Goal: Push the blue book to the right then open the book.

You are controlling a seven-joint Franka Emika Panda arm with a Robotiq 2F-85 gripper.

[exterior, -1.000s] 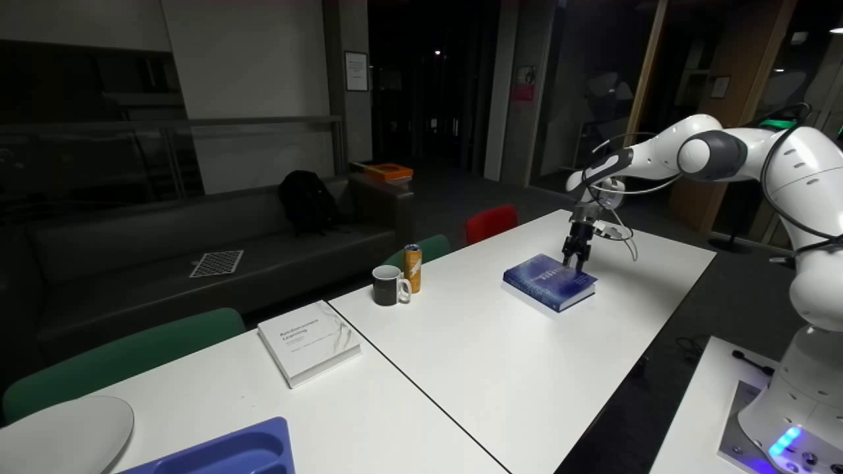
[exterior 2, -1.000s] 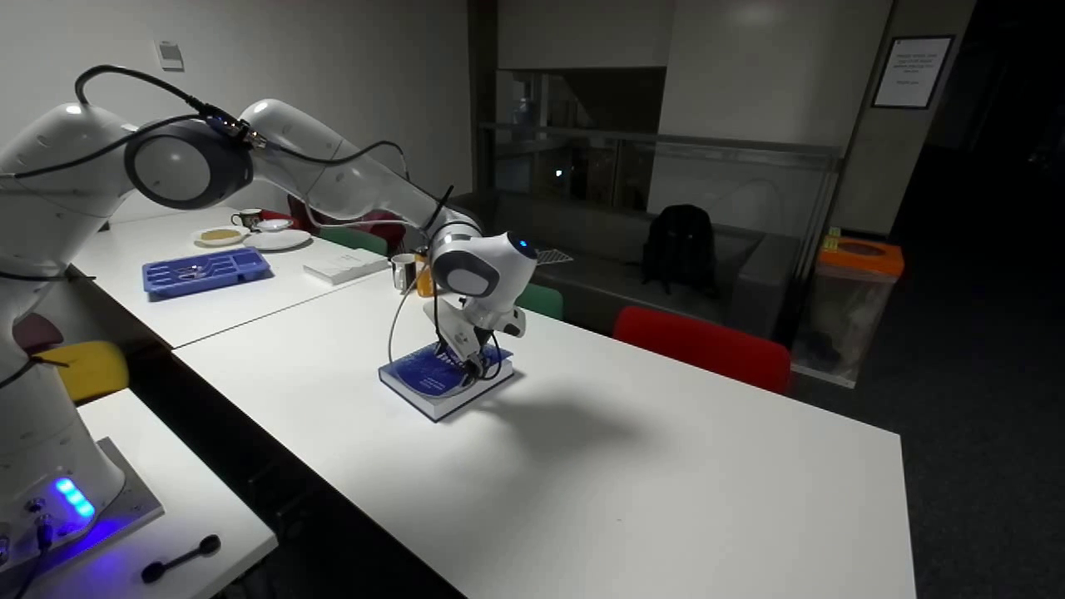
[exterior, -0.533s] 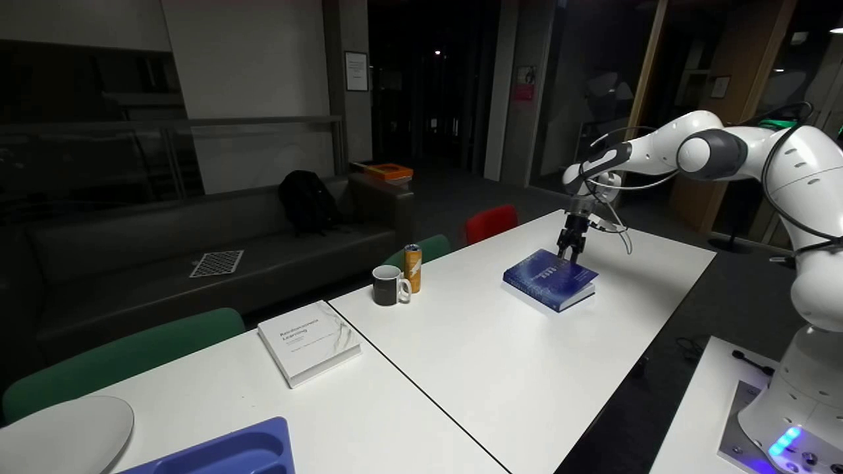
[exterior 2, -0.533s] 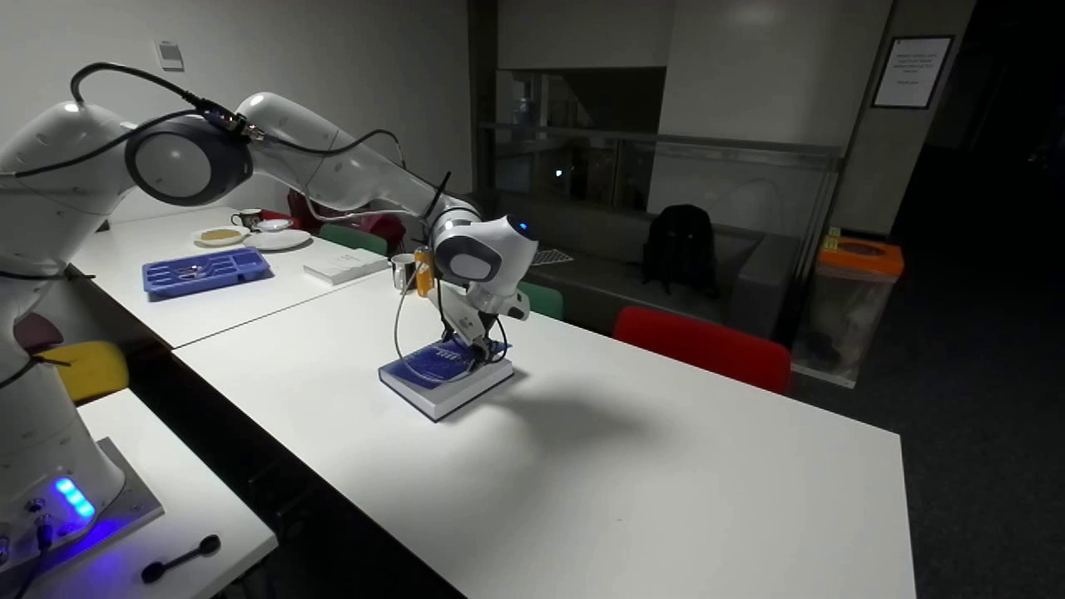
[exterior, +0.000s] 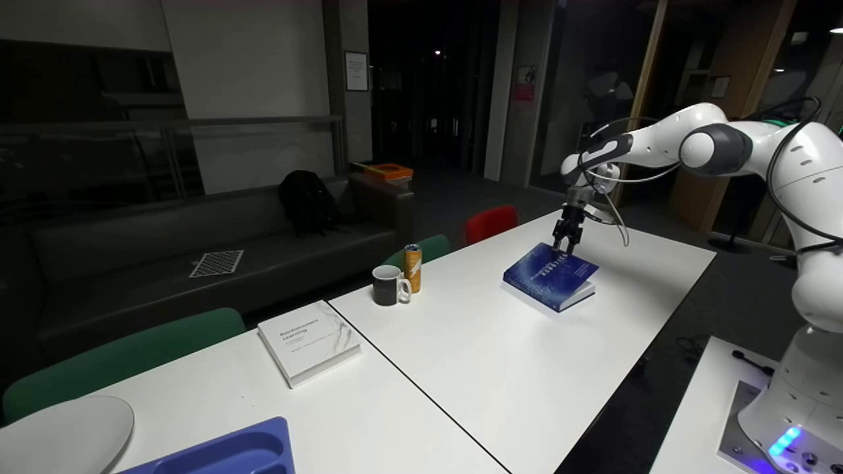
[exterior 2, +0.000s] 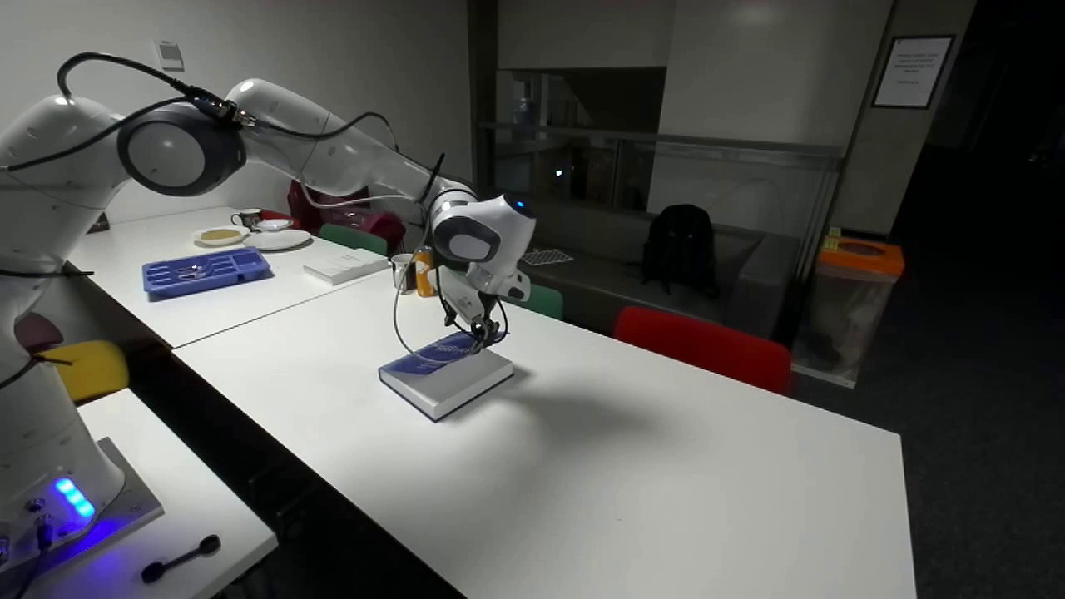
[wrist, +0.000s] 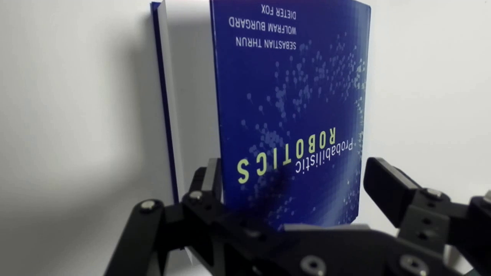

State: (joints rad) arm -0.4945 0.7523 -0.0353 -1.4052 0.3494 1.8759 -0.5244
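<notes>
The blue hardcover book (exterior: pixel 552 273), speckled and titled Probabilistic Robotics, lies on the long white surface (exterior 2: pixel 624 499), its front cover tilted up from the spine so that pale pages show underneath. Above it hangs the black gripper (wrist: pixel 297 172) at the end of the white robot arm (exterior 2: pixel 333 158), jaws well apart: one at the cover's free edge, touching or just beside it, I can't tell which from here, and the other out past the spine side. Farther along stand a dark-grey mug (exterior: pixel 384 288) with a white handle and an orange can (exterior: pixel 413 270), side by side. A thick white book (exterior: pixel 308 342) and a blue compartmented tray (exterior 2: pixel 212 284) rest on the adjoining white surface (exterior: pixel 369 428).
</notes>
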